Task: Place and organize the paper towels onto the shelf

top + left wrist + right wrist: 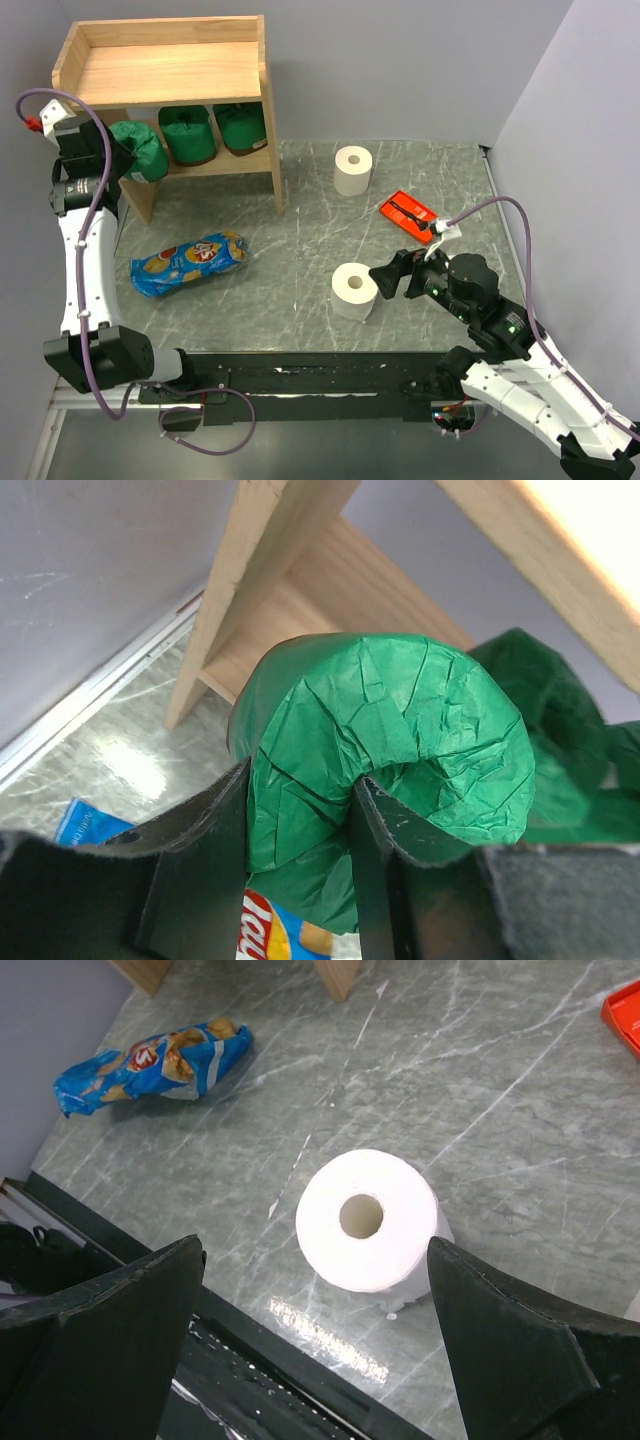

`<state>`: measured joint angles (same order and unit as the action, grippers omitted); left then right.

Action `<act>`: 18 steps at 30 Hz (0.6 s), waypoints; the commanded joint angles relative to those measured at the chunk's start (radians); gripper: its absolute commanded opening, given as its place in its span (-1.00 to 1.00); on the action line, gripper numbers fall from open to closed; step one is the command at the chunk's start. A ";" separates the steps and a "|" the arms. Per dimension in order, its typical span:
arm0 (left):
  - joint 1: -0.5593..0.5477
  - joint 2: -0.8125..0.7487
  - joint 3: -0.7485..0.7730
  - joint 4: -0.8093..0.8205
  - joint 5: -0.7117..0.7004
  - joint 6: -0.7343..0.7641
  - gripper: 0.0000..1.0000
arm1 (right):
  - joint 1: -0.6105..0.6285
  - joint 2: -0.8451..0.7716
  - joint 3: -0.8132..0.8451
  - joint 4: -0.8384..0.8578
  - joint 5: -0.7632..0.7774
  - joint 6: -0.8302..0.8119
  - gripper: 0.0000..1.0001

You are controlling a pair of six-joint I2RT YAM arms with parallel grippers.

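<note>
A: What does the left gripper (300,825) have?

B: Its 2 black fingers (210,865) are closed on the wall of a crinkly dark green wrapped paper-towel roll (400,740). The roll is at the left end of the lower tier of the light wooden 2-tier shelf (160,70). I cannot tell whether the roll rests on the board.

A: Anything else on that tier?

B: 2 more green wrapped rolls (187,133) side by side, to the right of the held one.

A: And the right gripper (315,1255)?

B: Spread wide and holding nothing, just beside a plain white upright roll (367,1218) near the front edge of the grey marbled table (300,230).

A: Other items?

B: A 2nd white roll (353,170) stands further back, near the shelf's right panel. A flat orange-red tray (408,213) lies to its right, and a blue crinkly snack bag (188,263) lies in front of the shelf
</note>
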<state>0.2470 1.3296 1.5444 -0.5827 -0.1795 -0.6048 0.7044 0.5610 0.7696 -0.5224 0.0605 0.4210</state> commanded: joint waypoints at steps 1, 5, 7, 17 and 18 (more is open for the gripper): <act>0.008 0.014 0.060 0.115 -0.040 0.036 -0.14 | 0.004 -0.016 0.060 0.009 0.018 -0.008 0.99; 0.006 0.028 0.046 0.159 -0.045 0.040 -0.14 | 0.004 -0.006 0.079 0.009 0.012 -0.008 0.99; 0.006 0.022 0.019 0.196 -0.031 0.042 -0.14 | 0.004 0.000 0.085 0.007 0.010 -0.013 0.99; 0.008 0.036 -0.040 0.345 -0.026 0.051 -0.09 | 0.004 -0.006 0.106 -0.008 0.021 -0.010 0.99; 0.008 0.037 -0.043 0.360 -0.023 0.054 -0.05 | 0.003 -0.006 0.109 -0.010 0.021 -0.008 0.99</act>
<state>0.2493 1.3735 1.5036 -0.3832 -0.2070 -0.5606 0.7044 0.5591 0.8265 -0.5415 0.0631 0.4210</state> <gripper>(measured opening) 0.453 0.994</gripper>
